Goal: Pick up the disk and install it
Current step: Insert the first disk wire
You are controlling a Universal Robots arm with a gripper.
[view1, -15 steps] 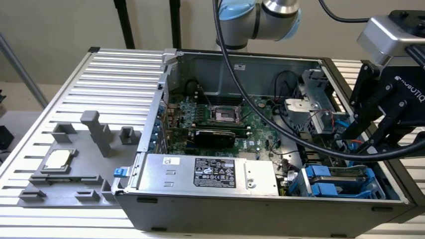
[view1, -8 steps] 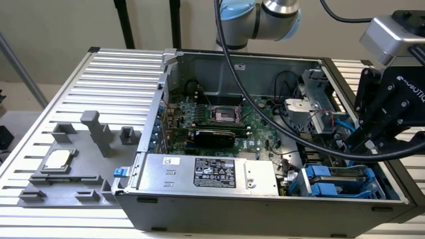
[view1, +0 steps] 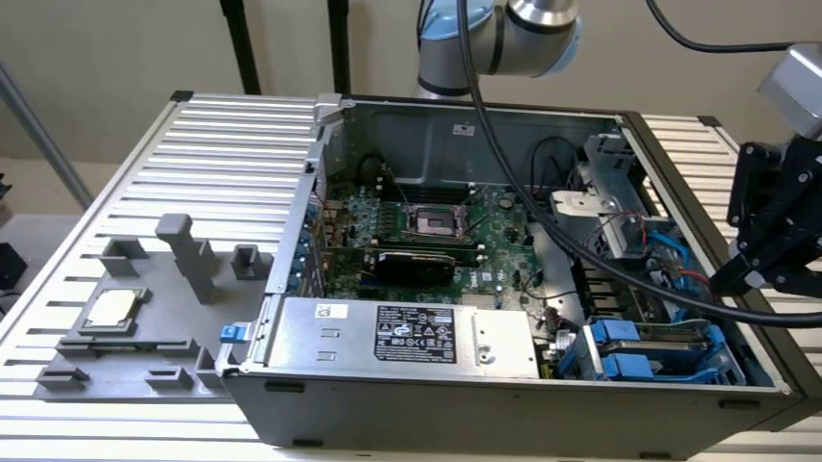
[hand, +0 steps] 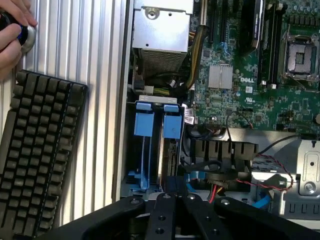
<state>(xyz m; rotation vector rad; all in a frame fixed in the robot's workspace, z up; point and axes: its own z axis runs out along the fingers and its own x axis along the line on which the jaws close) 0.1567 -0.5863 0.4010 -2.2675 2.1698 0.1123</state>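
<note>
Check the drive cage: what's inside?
Two blue-tabbed carriers sit side by side in the cage. The shut hand is off to one side of them, and what they hold is unclear.

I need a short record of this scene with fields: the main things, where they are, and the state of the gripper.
surface: ribbed metal table
case: open computer case on the table
inside: motherboard; silver box with black label
drive bay: two blue carriers side by side
gripper: gripper shut, nothing seen in it, pointing toward the blue carriers
beside case: black keyboard; a hand next to it
</note>
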